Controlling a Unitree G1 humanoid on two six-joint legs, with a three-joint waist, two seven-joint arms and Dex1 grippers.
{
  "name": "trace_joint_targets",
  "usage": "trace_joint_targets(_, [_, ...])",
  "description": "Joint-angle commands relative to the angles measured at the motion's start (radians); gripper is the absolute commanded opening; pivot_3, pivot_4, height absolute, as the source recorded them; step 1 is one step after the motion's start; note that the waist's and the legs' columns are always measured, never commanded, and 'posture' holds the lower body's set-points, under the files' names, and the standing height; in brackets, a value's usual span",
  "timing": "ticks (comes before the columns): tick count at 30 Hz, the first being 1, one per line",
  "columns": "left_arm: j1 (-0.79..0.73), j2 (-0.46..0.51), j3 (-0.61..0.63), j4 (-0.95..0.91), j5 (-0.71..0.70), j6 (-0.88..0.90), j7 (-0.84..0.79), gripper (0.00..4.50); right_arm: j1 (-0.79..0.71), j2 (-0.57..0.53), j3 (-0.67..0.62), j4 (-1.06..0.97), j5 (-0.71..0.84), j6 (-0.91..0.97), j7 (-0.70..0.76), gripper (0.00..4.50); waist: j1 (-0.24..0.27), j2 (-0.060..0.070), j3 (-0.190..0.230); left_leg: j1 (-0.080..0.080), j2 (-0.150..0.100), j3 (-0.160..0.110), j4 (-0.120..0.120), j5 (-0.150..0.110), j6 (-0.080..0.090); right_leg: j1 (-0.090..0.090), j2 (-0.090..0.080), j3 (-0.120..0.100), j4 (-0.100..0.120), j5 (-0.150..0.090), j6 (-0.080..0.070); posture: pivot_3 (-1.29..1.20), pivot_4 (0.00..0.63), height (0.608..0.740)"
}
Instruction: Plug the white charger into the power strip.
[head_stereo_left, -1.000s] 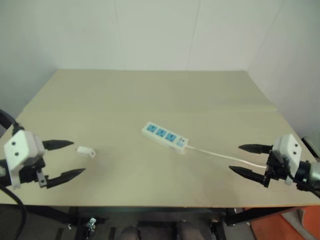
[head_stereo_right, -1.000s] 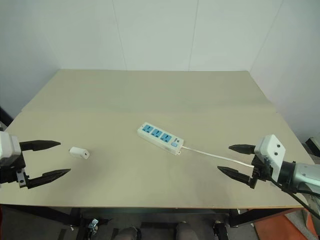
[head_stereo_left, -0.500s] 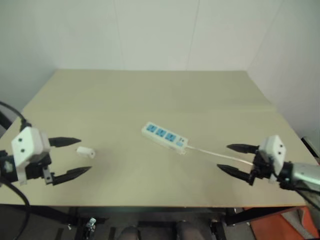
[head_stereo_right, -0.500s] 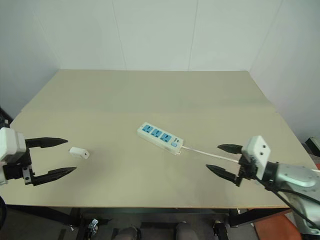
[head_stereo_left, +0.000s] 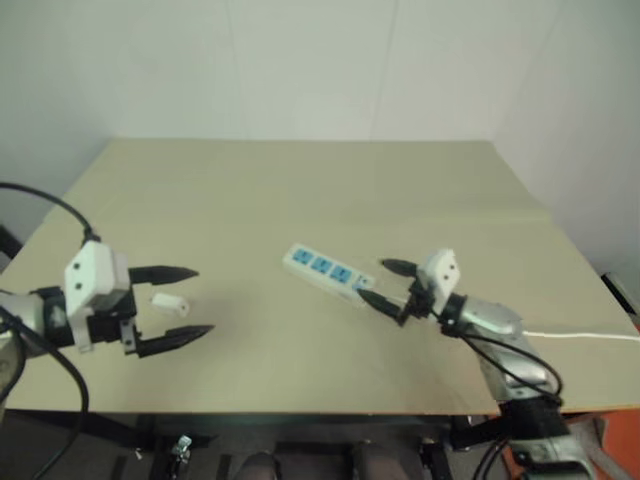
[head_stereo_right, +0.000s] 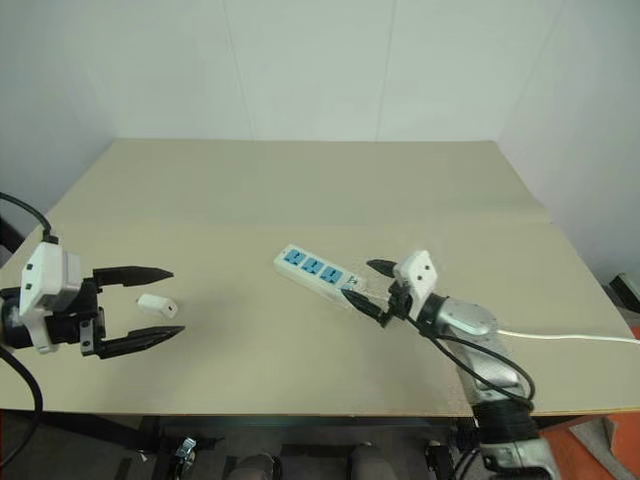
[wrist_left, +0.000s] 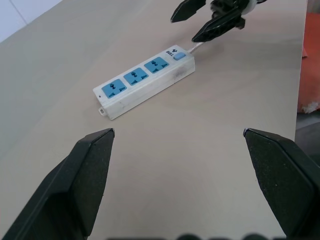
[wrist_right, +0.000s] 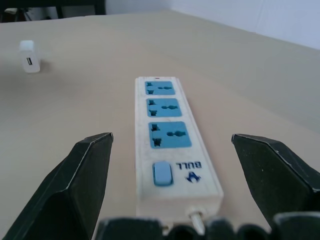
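Note:
The power strip (head_stereo_left: 328, 270) lies mid-table, a white bar with three blue socket faces, switch end pointing right. My right gripper (head_stereo_left: 372, 280) is open at that switch end; from its wrist, the strip (wrist_right: 172, 130) runs away between the fingers. The white charger (head_stereo_left: 170, 302) lies on the table at the left, small and far off in the right wrist view (wrist_right: 29, 56). My left gripper (head_stereo_left: 203, 300) is open, and from the head the charger appears between its fingers; whether it is at the charger's height I cannot tell. Its wrist view looks at the strip (wrist_left: 145, 82) and the right gripper (wrist_left: 183, 29).
The beige table (head_stereo_left: 300, 190) meets white walls at the back and right. The strip's thin white cord (head_stereo_left: 580, 335) runs from under my right arm to the table's right edge.
My right gripper has swept left and forward along the cord to the strip's switch end. The left gripper has shifted right, so the charger now appears between its fingers.

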Motion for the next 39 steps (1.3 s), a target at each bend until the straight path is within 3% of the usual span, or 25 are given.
trace_joint_targets(1, [-0.011, 0.018, 0.006, 0.0, 0.004, -0.031, -0.009, 4.5, -0.048, 0.027, 0.02, 0.081, -0.026, -0.077, 0.004, 4.47, 0.0, 0.0, 0.0, 0.0, 0.0, 0.0, 0.0, 0.0, 0.0, 0.0, 0.0, 0.0, 0.0, 0.0, 0.0, 0.0, 0.15, 0.74])
trace_joint_targets(11, [0.034, 0.013, 0.037, -0.004, 0.007, -0.052, -0.021, 4.5, -0.14, 0.07, 0.028, 0.352, -0.079, -0.226, 0.004, 4.47, -0.007, 0.0, 0.0, 0.002, 0.0, 0.0, 0.0, 0.0, 0.0, 0.001, 0.0, 0.0, 0.0, 0.0, 0.0, 0.0, 0.15, 0.74])
trace_joint_targets(26, [0.034, 0.027, 0.042, 0.025, 0.011, -0.079, -0.038, 4.5, -0.188, 0.101, 0.045, 0.518, -0.061, -0.247, 0.138, 4.47, -0.024, 0.0, 0.0, 0.002, 0.0, 0.0, 0.0, 0.0, 0.0, 0.001, 0.0, 0.0, 0.001, 0.0, -0.001, 0.0, 0.15, 0.74])
trace_joint_targets(37, [0.034, 0.038, 0.05, 0.034, 0.013, -0.081, -0.049, 4.5, -0.217, 0.145, 0.056, 0.646, -0.097, -0.277, 0.151, 4.47, -0.032, -0.002, -0.001, 0.007, 0.003, 0.0, 0.0, 0.0, 0.0, 0.004, 0.003, 0.0, 0.001, 0.0, 0.0, 0.0, 0.15, 0.74])
trace_joint_targets(39, [0.036, 0.039, 0.054, 0.033, 0.014, -0.081, -0.049, 4.5, -0.217, 0.149, 0.059, 0.656, -0.102, -0.283, 0.162, 4.1, -0.035, -0.002, -0.002, 0.008, 0.003, 0.0, 0.0, 0.0, 0.0, 0.005, 0.004, 0.0, 0.001, 0.0, 0.001, 0.0, 0.15, 0.74])
